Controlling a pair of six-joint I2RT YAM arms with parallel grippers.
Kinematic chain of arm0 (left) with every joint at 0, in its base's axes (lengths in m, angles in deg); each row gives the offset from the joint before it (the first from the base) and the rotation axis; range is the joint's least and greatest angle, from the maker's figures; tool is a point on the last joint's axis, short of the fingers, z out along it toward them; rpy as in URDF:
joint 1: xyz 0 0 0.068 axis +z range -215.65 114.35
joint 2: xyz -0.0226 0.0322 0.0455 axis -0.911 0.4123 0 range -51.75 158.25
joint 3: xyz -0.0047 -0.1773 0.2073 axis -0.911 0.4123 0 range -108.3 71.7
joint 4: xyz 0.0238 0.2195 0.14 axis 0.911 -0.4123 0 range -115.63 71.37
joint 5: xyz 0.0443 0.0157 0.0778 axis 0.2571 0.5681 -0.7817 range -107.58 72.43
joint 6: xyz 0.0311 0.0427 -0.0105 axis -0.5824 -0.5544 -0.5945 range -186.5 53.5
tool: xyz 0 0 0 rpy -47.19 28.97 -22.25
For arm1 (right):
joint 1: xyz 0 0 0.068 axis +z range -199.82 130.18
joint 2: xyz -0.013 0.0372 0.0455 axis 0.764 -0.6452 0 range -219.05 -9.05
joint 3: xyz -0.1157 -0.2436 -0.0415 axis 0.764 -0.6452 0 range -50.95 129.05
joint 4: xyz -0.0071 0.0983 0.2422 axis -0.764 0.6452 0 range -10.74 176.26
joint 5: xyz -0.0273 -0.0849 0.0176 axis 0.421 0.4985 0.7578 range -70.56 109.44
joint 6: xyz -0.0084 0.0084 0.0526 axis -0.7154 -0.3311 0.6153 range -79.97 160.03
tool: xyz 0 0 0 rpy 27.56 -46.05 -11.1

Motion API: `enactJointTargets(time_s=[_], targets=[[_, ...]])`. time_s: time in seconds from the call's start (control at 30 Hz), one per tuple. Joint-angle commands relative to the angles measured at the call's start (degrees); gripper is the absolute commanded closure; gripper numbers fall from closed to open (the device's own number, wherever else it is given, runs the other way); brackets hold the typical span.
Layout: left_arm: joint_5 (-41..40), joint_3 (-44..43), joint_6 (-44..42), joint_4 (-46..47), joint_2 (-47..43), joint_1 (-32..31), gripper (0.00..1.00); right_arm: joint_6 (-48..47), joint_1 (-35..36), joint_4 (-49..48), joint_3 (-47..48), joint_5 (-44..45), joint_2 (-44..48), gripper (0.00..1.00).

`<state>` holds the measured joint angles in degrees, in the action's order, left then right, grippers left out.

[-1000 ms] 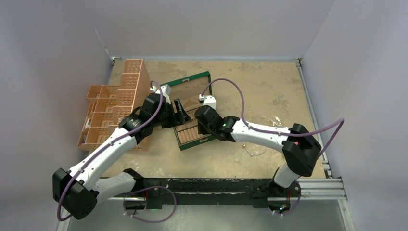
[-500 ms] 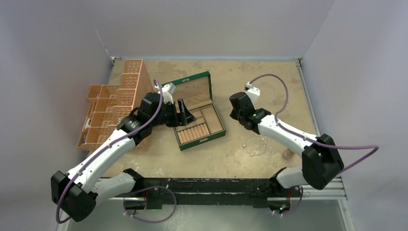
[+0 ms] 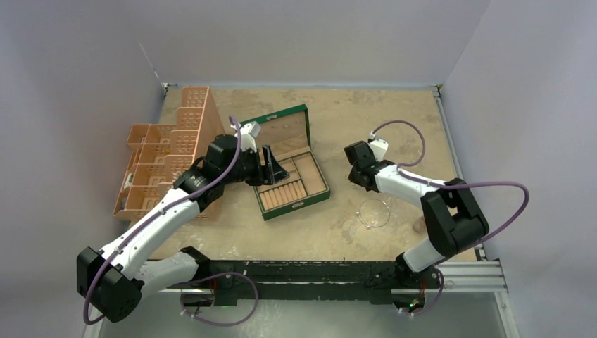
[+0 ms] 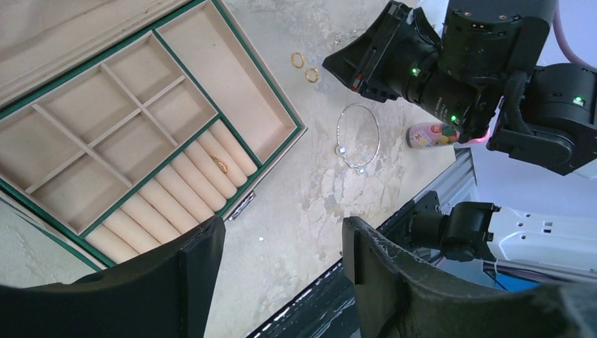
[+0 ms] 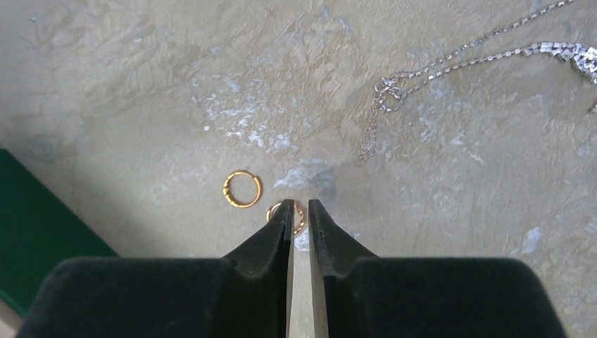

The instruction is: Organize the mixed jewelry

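Ring [image 5: 301, 220] of gold lies on the table [image 5: 141, 84] just off the box [image 4: 276, 105], a second ring [image 5: 242, 189] beside it, chain [image 5: 450, 55] and hoop [image 4: 357, 136] farther from the box. My right gripper [image 5: 298, 204] straddles the ring, jaws almost together; whether they pinch it, I cannot tell. My left gripper [image 4: 281, 229] hangs open and empty over the box front. I'd squeeze low across the band before lifting.

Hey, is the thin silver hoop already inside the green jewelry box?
No, the silver hoop lies on the table outside the green box, near the pink cylinder.
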<state>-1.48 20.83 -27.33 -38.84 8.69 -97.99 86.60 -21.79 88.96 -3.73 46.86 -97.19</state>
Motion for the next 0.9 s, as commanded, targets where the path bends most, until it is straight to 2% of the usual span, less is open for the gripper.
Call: enactJointTargets(time_s=[0.0, 0.43, 0.87], targets=[[0.8, -0.4, -1.3, 3.0, 0.4, -0.3, 0.38, -3.7, -1.0, -2.7, 0.8, -0.9, -1.3, 0.84], [0.2, -0.9, -1.4, 2.8, 1.3, -0.2, 0.38, -5.7, -1.6, -2.9, 0.5, -4.7, -1.9, 0.79], [-2.2, -1.1, -1.3, 1.5, 1.2, -0.2, 0.38, -3.2, -1.6, -1.8, -1.5, -4.9, -2.4, 0.84]])
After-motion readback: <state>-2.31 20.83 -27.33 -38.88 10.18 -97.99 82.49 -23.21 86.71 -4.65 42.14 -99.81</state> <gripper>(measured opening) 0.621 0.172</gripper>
